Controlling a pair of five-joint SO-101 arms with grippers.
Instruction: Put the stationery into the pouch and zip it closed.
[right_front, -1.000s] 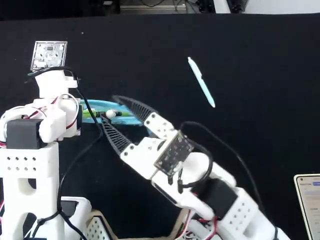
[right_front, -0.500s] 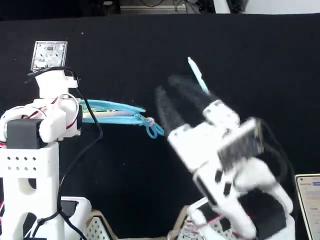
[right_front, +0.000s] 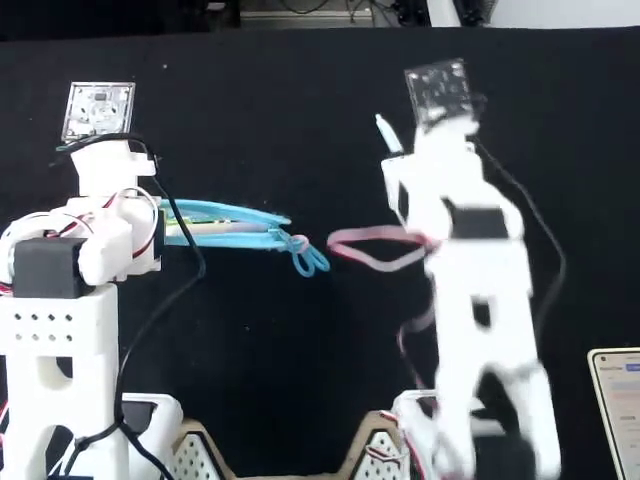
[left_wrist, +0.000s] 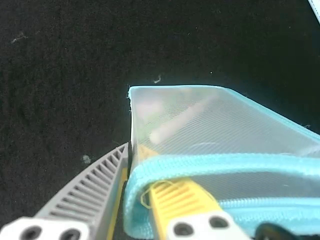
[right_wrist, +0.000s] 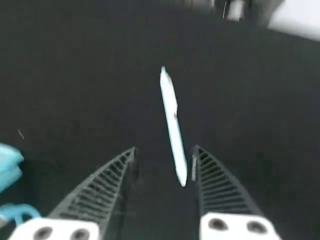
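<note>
My left gripper (left_wrist: 137, 167) is clenched on one end of the rim of the pouch (left_wrist: 215, 125), while the pen (right_wrist: 172, 125) lies well apart from the pouch, out past its zip pull (right_front: 308, 258). My right gripper (right_wrist: 164, 150) hangs over the pen, jaws spread and empty, with the pen's near end between them. I judge the pen light, stiff and slick enough to roll, so I'd pinch it across mid-barrel.
</note>
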